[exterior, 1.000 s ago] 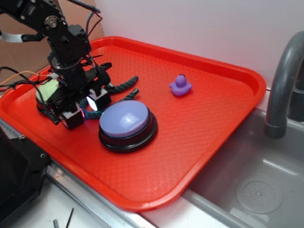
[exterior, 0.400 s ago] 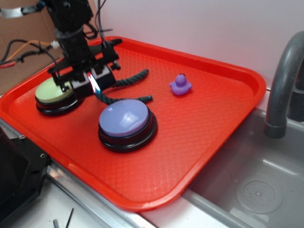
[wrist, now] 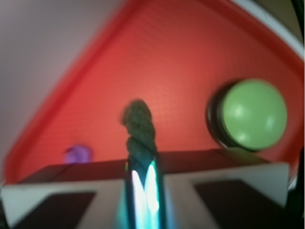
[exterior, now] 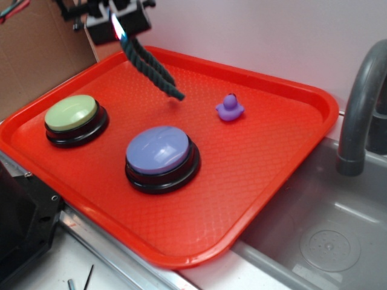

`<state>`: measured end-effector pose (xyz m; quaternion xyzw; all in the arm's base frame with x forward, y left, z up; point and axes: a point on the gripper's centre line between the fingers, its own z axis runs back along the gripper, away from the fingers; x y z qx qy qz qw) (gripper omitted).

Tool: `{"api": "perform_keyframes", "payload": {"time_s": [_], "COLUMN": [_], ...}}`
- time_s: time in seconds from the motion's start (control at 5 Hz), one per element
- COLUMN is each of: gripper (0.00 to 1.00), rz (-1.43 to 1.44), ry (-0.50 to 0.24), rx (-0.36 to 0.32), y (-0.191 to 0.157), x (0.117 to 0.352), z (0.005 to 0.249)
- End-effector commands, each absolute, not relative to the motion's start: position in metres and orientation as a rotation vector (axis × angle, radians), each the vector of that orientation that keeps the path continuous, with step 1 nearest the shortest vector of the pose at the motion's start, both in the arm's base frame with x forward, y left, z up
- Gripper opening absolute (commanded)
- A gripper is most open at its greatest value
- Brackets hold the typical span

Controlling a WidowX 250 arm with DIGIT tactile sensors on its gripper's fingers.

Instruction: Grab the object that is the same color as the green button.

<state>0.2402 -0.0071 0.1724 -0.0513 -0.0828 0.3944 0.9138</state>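
Exterior view: dark green twisted rope (exterior: 151, 66) dangles from fingers (exterior: 121, 27).

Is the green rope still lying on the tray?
No, the green rope hangs from the raised gripper, its lower end dangling above the red tray.

Exterior view bright, evenly lit, sharp; wrist view blurred, soft throughout.

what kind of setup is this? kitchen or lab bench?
Probably a mock kitchen-sink station in a lab: a grey sink basin with a grey faucet beside a red plastic tray, plus cardboard backing. The tray's purple toy duck and domed push buttons suggest a test rig, not a home.
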Motion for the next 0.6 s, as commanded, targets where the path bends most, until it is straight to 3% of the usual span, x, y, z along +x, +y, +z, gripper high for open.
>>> {"api": "perform_keyframes", "payload": {"time_s": [0.0,0.2,0.4], "gripper": [0.00,0.00,0.00], "rz": [0.508,0.465,0.481], "ry": [-0.243,-0.279,-0.217], "rx": [-0.044,-0.047,-0.036], "y": [-0.005,-0.002,0.008], "x": [0.257,0.257,0.261], "z": [0.238,0.244,0.235]}}
